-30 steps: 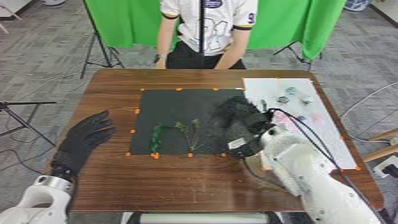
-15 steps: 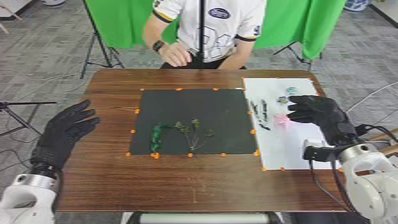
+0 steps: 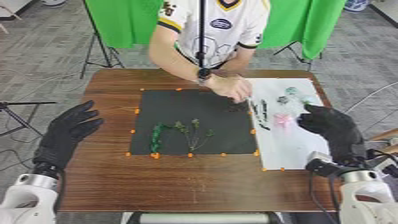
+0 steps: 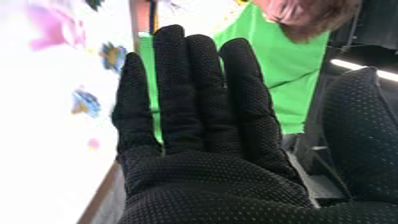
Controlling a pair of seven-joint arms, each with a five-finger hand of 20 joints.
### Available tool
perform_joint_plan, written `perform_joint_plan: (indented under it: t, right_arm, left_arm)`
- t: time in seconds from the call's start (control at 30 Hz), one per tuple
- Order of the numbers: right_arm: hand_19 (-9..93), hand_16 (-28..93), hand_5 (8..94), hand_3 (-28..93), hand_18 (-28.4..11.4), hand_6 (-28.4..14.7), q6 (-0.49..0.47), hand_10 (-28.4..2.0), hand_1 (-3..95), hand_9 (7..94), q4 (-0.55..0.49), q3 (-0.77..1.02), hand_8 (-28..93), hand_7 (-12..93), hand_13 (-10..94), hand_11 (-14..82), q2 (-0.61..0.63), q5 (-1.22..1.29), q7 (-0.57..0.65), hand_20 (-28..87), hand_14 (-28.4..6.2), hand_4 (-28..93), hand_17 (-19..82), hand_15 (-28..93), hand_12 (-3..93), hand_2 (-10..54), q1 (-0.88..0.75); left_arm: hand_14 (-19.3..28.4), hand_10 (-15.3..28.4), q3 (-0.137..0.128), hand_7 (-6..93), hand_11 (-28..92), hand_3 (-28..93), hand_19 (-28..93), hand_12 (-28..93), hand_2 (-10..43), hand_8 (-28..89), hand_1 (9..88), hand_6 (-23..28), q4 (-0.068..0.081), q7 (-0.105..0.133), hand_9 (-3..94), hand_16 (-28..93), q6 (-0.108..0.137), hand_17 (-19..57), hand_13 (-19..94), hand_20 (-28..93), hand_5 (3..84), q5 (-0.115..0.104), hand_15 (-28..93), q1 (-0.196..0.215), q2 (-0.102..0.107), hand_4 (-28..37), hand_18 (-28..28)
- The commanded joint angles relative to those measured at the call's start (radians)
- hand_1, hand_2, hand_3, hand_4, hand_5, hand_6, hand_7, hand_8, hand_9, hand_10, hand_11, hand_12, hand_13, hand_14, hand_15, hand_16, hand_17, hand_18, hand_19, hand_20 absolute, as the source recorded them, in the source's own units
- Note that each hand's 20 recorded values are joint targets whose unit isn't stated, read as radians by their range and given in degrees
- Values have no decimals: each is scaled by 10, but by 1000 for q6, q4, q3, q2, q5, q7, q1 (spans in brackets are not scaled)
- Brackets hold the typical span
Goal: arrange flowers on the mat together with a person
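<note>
The left arm (image 3: 28, 192) reaches forward from the bottom edge, its black-gloved left hand (image 3: 62, 135) open with fingers spread. The right arm (image 3: 366, 192) extends forward too, the right hand (image 3: 336, 131) open, fingers straight, thumb held apart.

The dark pieces (image 3: 263, 114) on the white sheet (image 3: 289, 145) are blurred.

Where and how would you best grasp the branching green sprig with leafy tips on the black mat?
I'd pinch the branching green sprig by its thin lower stem, coming down from the robot's side: the branches converge there, and the leafy tips point away across the black mat. The dark green bushy strand lies to its left, so keep the pinch narrow.
</note>
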Motion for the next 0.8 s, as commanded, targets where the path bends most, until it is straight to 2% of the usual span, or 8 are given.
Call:
perform_joint_plan:
  t: [0.03,0.13,0.23,0.4,0.5,0.57,0.67,0.8]
  right_arm:
    - [500,179,540,838,-209,-46,-56,-166,164,555,-3,6,-124,254,463,217,-22,-90,30,213,-141,-270,157,383,217,92,-12]
    - [500,180,543,837,-210,-45,-57,-165,165,564,0,4,-124,255,470,220,11,-85,26,214,-141,-269,157,385,217,95,3]
    - [497,181,547,839,-210,-44,-50,-165,165,567,11,-17,-124,257,474,223,3,-72,44,214,-140,-268,157,387,218,96,22]
    - [497,182,549,839,-210,-45,-101,-166,166,569,22,-26,-124,258,477,225,-8,-90,43,215,-141,-268,157,390,219,98,43]
    - [497,182,550,839,-210,-45,-94,-165,165,568,23,-31,-124,257,477,225,-12,-84,40,216,-141,-267,157,392,219,99,47]
    - [496,182,550,839,-211,-46,-96,-165,165,568,24,-37,-124,256,477,225,-25,-86,49,216,-141,-266,157,392,219,99,44]
    - [496,182,549,840,-211,-46,-116,-165,165,566,22,-34,-124,254,476,224,-21,-97,54,217,-142,-267,156,392,219,99,44]
    - [496,183,548,843,-211,-45,26,-164,164,570,26,-74,-122,254,480,226,7,-55,-19,218,-141,-266,156,395,219,99,50]
  left_arm:
    - [146,117,3,235,279,692,512,175,-25,-116,268,30,8,-38,299,-21,-24,-54,284,87,331,16,395,27,-21,-245,202]
    - [146,116,27,236,279,692,512,175,-25,-116,267,29,20,-21,299,-21,-16,-55,284,87,330,8,396,2,-12,-246,202]
    - [145,117,26,237,279,691,511,175,-25,-117,268,29,19,-51,299,-22,-49,-56,284,87,331,21,397,12,-31,-247,202]
    - [146,116,48,235,279,692,509,174,-25,-117,267,29,27,-39,300,-22,-29,-57,283,86,330,13,398,8,-35,-247,202]
    - [145,116,48,236,279,692,508,174,-24,-117,268,29,30,-55,299,-22,-66,-58,283,86,329,46,397,-9,-32,-247,202]
    - [145,116,44,236,279,691,507,174,-23,-118,268,29,28,-79,299,-23,-61,-59,282,86,329,73,397,6,-44,-248,202]
    - [144,116,41,236,279,691,505,175,-23,-118,267,28,19,-61,298,-23,-51,-61,281,85,327,33,396,49,-64,-247,201]
    - [145,116,52,234,278,690,504,175,-23,-117,267,28,30,-62,298,-22,-51,-62,280,87,325,47,396,21,-51,-247,201]
